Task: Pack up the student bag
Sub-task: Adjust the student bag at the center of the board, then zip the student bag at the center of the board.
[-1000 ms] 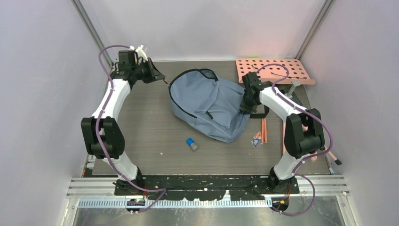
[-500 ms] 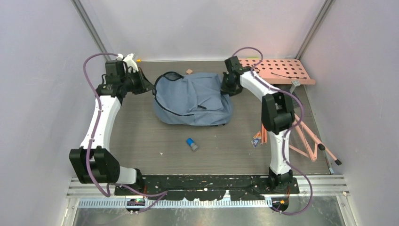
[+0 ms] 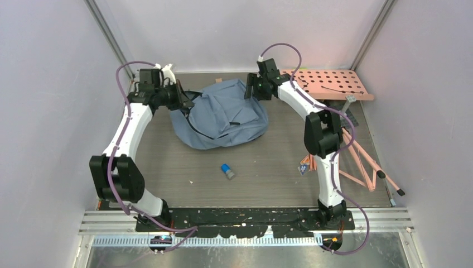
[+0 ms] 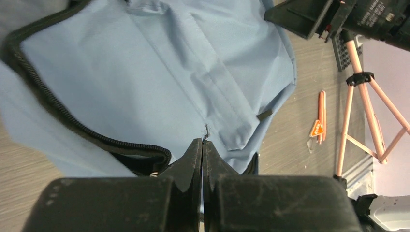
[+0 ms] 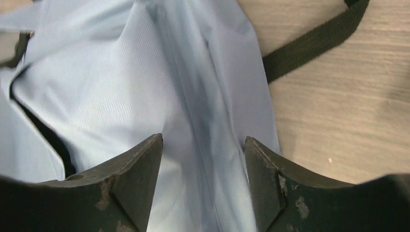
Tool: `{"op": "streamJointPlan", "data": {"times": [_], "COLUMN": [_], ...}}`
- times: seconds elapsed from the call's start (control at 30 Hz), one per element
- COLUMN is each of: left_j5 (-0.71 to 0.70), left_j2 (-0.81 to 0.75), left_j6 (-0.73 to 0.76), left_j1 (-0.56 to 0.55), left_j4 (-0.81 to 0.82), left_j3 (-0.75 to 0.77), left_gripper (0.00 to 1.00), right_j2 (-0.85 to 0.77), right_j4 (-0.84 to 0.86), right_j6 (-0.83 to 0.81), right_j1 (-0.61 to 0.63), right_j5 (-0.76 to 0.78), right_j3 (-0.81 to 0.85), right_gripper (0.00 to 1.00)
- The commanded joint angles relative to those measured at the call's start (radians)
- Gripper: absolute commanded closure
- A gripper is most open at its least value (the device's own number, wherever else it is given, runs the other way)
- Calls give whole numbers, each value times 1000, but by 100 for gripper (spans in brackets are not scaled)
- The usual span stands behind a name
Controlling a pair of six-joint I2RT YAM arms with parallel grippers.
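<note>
As right hand (image 5: 203, 145) lettering (image 4: 382, 8) blurs, student bag (image 3: 223, 114) crumpled

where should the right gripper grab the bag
Grip the raised fold running down the bag, coming in at a slant. It stands up as a ridge between the open jaws of the right gripper, so they can pinch across it; elsewhere the cloth also has folds and raised edges.
</note>
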Motion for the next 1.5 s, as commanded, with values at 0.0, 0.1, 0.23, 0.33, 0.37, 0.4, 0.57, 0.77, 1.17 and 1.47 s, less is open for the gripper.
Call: {"op": "streamJointPlan", "data": {"times": [0.0, 0.1, 0.23, 0.33, 0.37, 0.4, 0.57, 0.77, 1.17, 1.47], "left_j5": [56, 51, 29, 17, 17, 17, -49, -95, -98, -100], "left_j2": [51, 85, 108, 106, 102, 98, 56, 27, -3, -1], "left_j6": [-78, -118, -124, -121, -119, -117, -107, -114, -131, -134], "left_j1": [-57, -60, -59, -58, -58, -58, -57, -53, -52, -39], "left_j4": [64, 46, 18, -3, -6, -9, -61, -100, -96, -89], "left_j3": [99, 124, 136, 130, 126, 118, 95, 84, 59, 63], "left_gripper": [100, 100, 100, 100, 100, 100, 100, 100, 100, 100], "right_j2": [-257, -351, -386, -374, -367, -351, -322, -288, -175, -162], "right_j4": [93, 94, 89, 130, 137, 137, 120, 98, 75, 45], "right_j6": [-101, -190, -255, -270, -273, -281, -320, -369, -426, -475], "right_j1": [53, 113, 239, 303, 327, 336, 413, 505, 571, 575], "right_j5": [-60, -78, -124, -180, -203, -212, -197, -79, 15, 167], "right_j3": [-139, -181, -190, -190, -187, -174, -140, -141, -84, -51], "right_gripper": [29, 27, 26, 26, 26, 26, 25, 25, 28, 75]}}
